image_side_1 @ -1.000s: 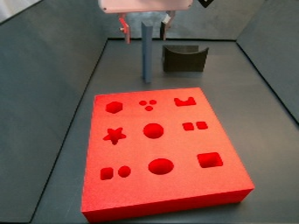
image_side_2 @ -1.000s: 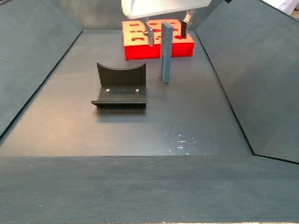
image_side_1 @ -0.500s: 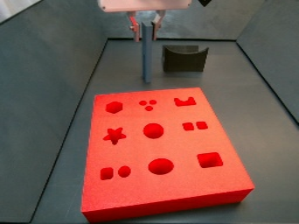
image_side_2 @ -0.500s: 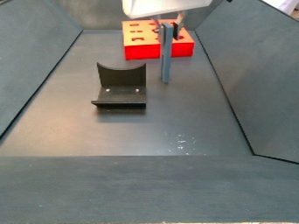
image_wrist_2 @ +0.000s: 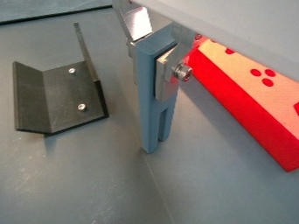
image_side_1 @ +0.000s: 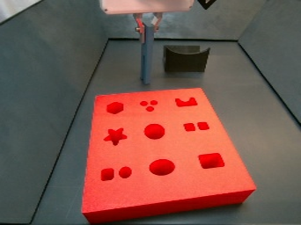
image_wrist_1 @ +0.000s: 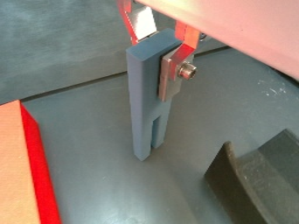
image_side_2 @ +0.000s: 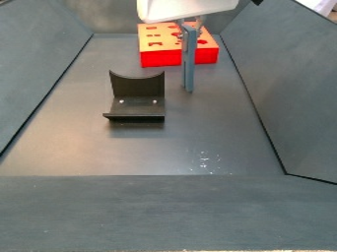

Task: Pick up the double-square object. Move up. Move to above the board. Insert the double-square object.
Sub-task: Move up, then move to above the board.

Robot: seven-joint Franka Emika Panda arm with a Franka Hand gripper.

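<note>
While you look over the grey bench [image_side_2: 158, 148], start with the biggest thing: the red board [image_side_1: 165, 148]. It lies flat, with star, circle and square holes in its top.

Next comes the dark fixture [image_side_2: 134, 96]. It stands on the bench, well apart from the board.

Then comes the post [image_side_1: 146, 58]. It is a tall, thin, blue-grey bar. It stands straight up with its foot on the bench, just beside the far edge of the board. In a wrist view you can see a slot cut up from its foot [image_wrist_2: 159, 118].

Last is the claw [image_wrist_1: 158, 52]. It sits at the top end of the post. Its silver fingers [image_wrist_1: 173, 68] are closed in on the post, one on each side, and they look like they touch it.

I think the post is stiff and hard, so it will not bend. It looks light too. Its sides look smooth, so it may slip or tip if you hold it loosely. Holding it near the top looks right to me, since the foot stays free to go into the hole. Squeeze firmly and keep it straight.
</note>
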